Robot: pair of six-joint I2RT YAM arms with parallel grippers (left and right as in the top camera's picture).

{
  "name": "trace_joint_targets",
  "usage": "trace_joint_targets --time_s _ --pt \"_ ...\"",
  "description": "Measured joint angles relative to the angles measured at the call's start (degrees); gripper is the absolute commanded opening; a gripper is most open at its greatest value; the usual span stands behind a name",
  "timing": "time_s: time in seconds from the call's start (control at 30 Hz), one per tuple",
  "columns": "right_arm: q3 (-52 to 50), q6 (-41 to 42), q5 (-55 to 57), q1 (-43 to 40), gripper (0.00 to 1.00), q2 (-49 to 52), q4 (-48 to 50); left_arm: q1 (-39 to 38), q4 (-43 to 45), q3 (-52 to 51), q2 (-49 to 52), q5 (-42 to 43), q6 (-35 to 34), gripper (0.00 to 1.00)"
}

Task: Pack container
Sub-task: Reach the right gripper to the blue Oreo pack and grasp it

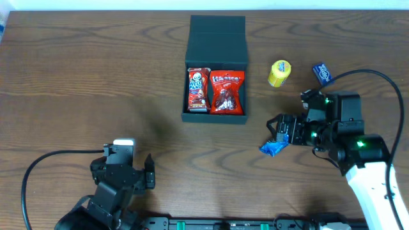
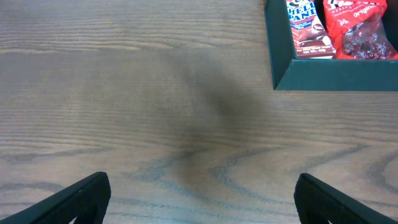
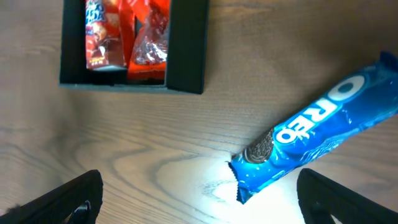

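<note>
You are working partway: two red packets (image 1: 226, 91) are lying in the container (image 1: 216, 119); Oreo pack (image 1: 275, 148), yellow snack (image 1: 279, 73) and blue packet (image 1: 323, 73) are waiting at right; your left hand (image 2: 202, 196) and right hand (image 3: 199, 193) are hanging spread, empty

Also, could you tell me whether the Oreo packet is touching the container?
Apart. The right wrist view shows bare table between the Oreo packet and the container; the overhead view agrees.

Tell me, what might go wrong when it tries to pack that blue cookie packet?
The Oreo packet lies slanted, with only its end near the open right gripper, so a grip there may slip. The container already looks filled by two red snack packets, so the long packet might snag on the wall.
</note>
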Motion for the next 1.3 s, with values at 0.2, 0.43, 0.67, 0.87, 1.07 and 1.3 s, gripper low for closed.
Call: trace_joint_targets --time_s 0.2,0.43,0.67,0.87,1.07,1.3 --pt "0.31 21.2 6.27 0.0 0.99 1.88 -8.09 0.0 0.0 0.0 0.0 0.02 0.0 0.95" --pt "0.59 39.8 14.05 0.0 0.99 12.17 -6.88 0.0 0.04 0.0 0.0 0.02 0.0 0.95" --pt "6.54 43.89 15.45 0.0 0.99 23.65 -4.42 0.0 -0.02 0.0 0.0 0.02 0.0 0.95" --pt "8.72 44.5 15.78 0.0 0.99 28.2 -2.84 0.0 0.0 0.0 0.0 0.0 0.0 0.95" --pt "8.72 44.52 15.78 0.02 0.99 31.36 -2.84 0.0 0.02 0.0 0.0 0.02 0.0 0.95" --pt "8.72 44.52 15.76 0.22 0.99 34.03 -2.47 0.0 0.02 0.0 0.0 0.02 0.0 0.95"
